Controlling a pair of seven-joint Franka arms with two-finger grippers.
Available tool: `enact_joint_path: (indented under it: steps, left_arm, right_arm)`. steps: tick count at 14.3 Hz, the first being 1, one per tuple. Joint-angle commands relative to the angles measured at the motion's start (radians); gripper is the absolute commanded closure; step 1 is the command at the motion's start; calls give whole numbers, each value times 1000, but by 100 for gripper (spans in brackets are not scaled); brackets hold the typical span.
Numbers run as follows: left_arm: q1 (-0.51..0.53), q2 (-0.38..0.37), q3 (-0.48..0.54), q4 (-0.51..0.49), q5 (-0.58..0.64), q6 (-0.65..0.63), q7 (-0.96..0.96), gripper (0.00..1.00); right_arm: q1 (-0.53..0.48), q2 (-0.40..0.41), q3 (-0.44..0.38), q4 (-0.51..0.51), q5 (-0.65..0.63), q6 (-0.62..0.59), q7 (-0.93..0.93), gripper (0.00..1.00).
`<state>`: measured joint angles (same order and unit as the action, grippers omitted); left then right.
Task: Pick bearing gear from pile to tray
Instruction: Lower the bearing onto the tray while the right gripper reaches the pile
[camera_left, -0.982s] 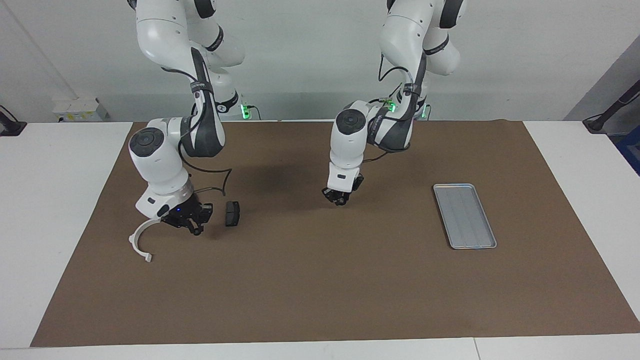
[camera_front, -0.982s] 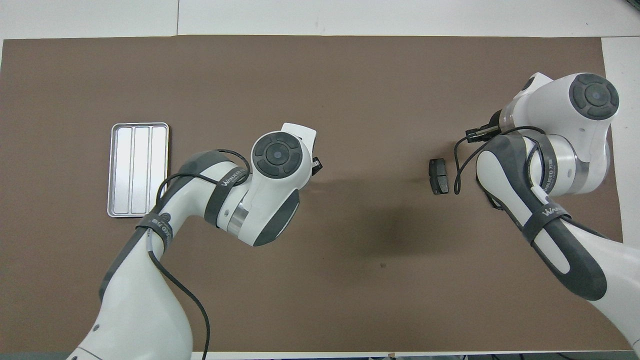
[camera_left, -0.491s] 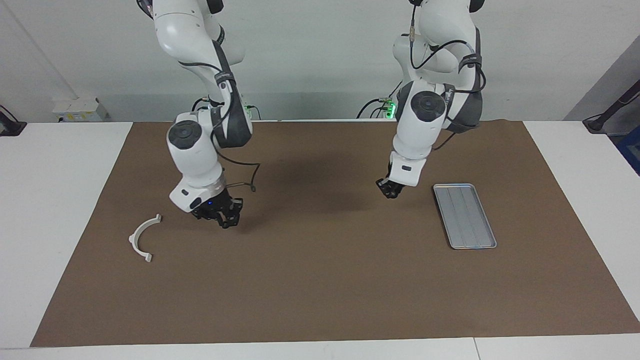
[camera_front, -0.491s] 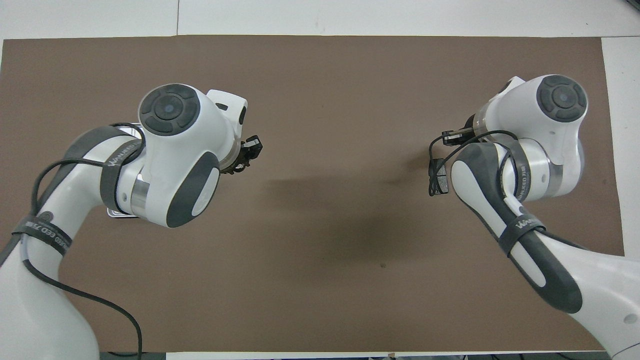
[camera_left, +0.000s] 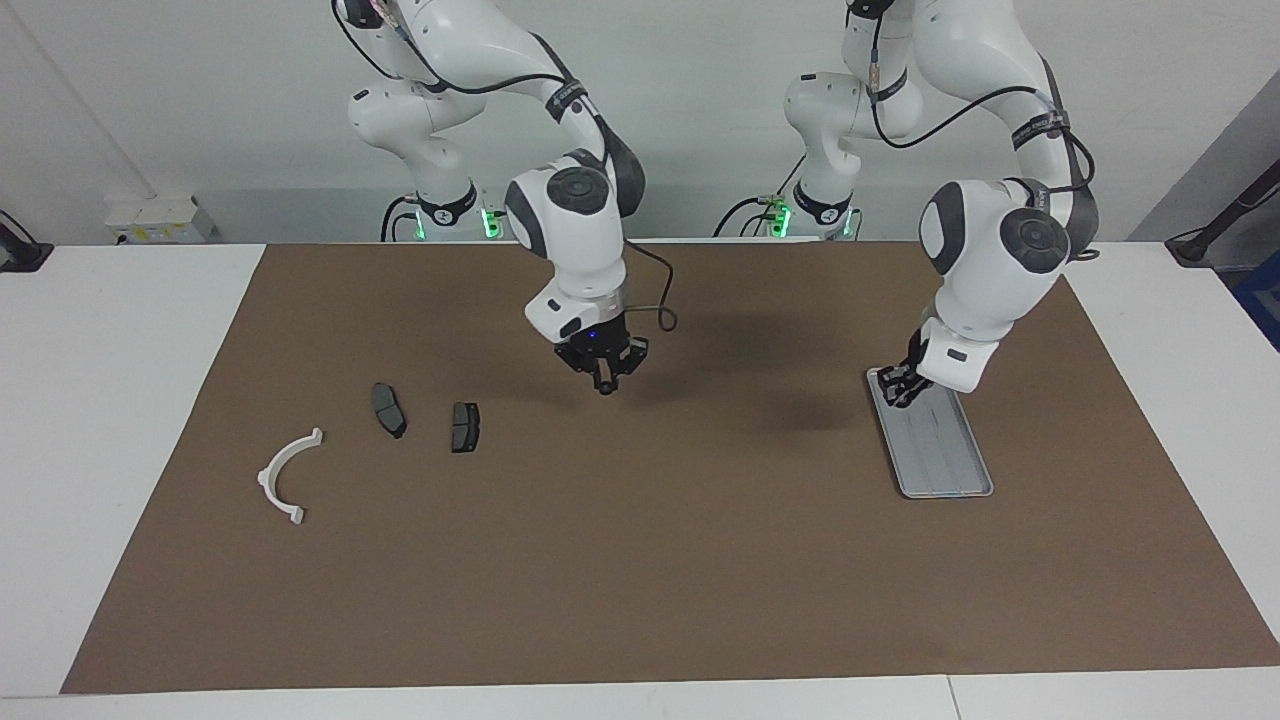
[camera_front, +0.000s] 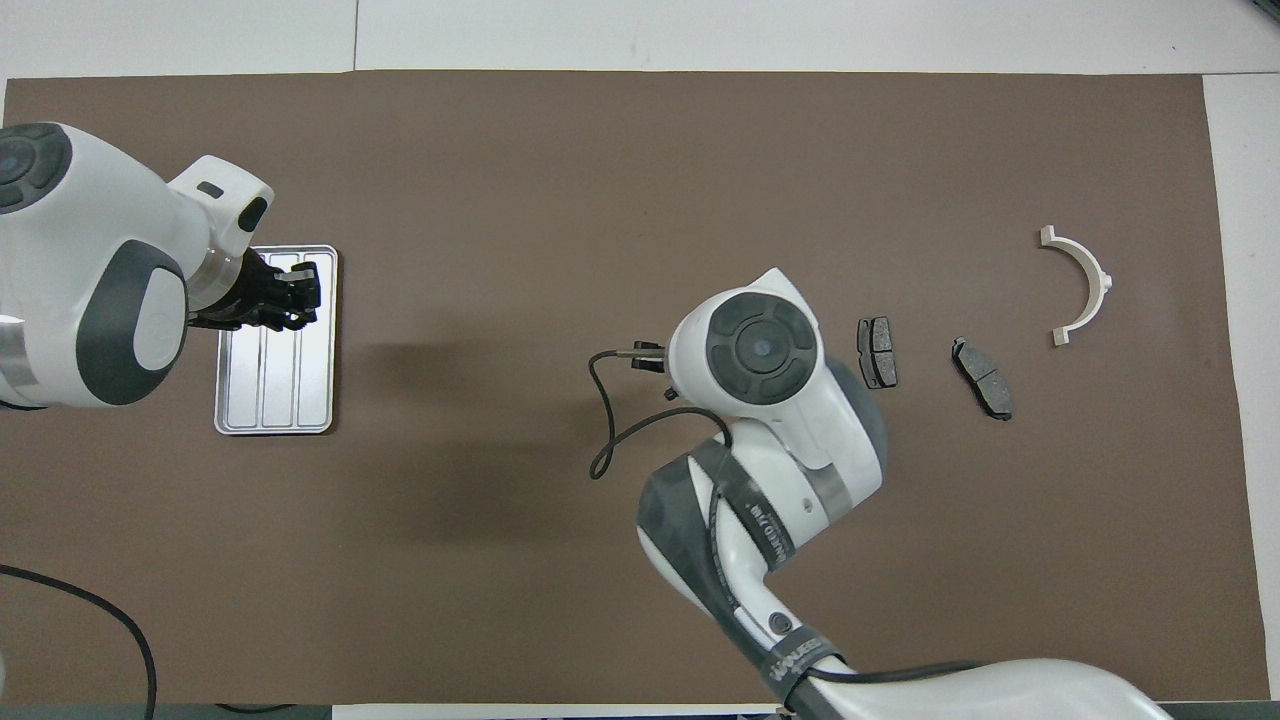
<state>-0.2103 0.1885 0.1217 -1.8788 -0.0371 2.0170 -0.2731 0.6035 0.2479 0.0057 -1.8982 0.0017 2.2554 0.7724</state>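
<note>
The pile lies toward the right arm's end of the mat: a white half-ring bracket (camera_left: 285, 475) (camera_front: 1080, 285) and two dark grey brake pads (camera_left: 388, 410) (camera_left: 465, 427), also in the overhead view (camera_front: 877, 352) (camera_front: 982, 363). No black round gear shows in either view. The silver tray (camera_left: 945, 460) (camera_front: 275, 390) lies toward the left arm's end. My left gripper (camera_left: 897, 385) (camera_front: 295, 295) hangs well above the tray's half farther from the robots. My right gripper (camera_left: 603, 375) hangs over the middle of the mat, away from the pile. In the overhead view its own wrist hides it.
A brown mat (camera_left: 640, 560) covers most of the white table (camera_left: 110, 400). The right arm's loose black cable (camera_front: 605, 420) loops beside its wrist. Nothing else stands on the mat.
My left gripper has moved from the mat's middle to over the tray. My right gripper has left the pile for the mat's middle, uncovering both brake pads.
</note>
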Motion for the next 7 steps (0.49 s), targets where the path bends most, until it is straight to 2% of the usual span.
enact_joint_path:
  steps: [1,7]
  left_arm:
    - [46,-69,-14,-147,13,150,60,98]
    - [91,-101,-14,-295,13,316,101,96]
  right_arm:
    - [96,20,-7,-15,8,7,111,100]
    - [110,132,-9,-15,-8,110,113,100]
